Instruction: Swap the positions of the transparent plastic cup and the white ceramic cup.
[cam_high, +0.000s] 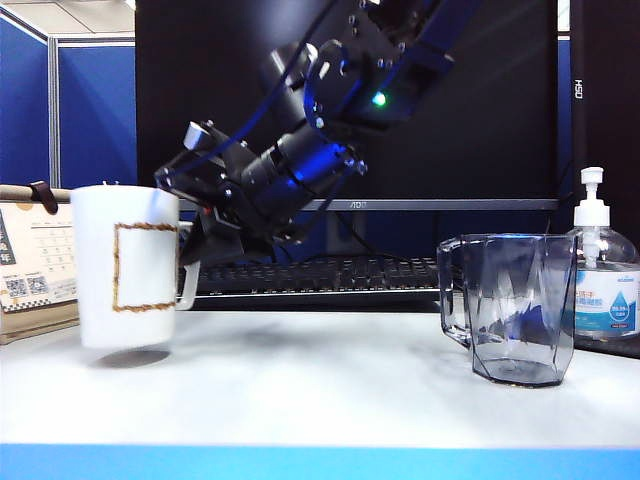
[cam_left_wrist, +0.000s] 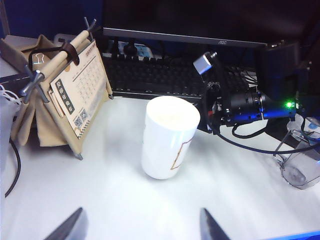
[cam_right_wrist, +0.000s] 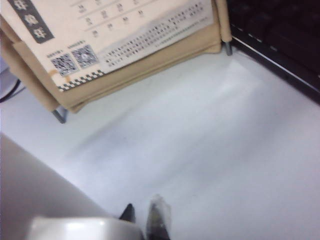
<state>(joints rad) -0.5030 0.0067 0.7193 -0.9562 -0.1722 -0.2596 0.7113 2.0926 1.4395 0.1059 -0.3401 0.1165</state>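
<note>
A: Where is the white ceramic cup?

B: Held just above the left of the table, just in front of the desk calendar. The right gripper is reaching across and pinching the cup's handle side, jaws nearly together.

A: And the left gripper?

B: Hanging wide apart above the table, near the white cup but not touching it. The transparent plastic cup is standing far right, beside the sanitizer bottle.
</note>
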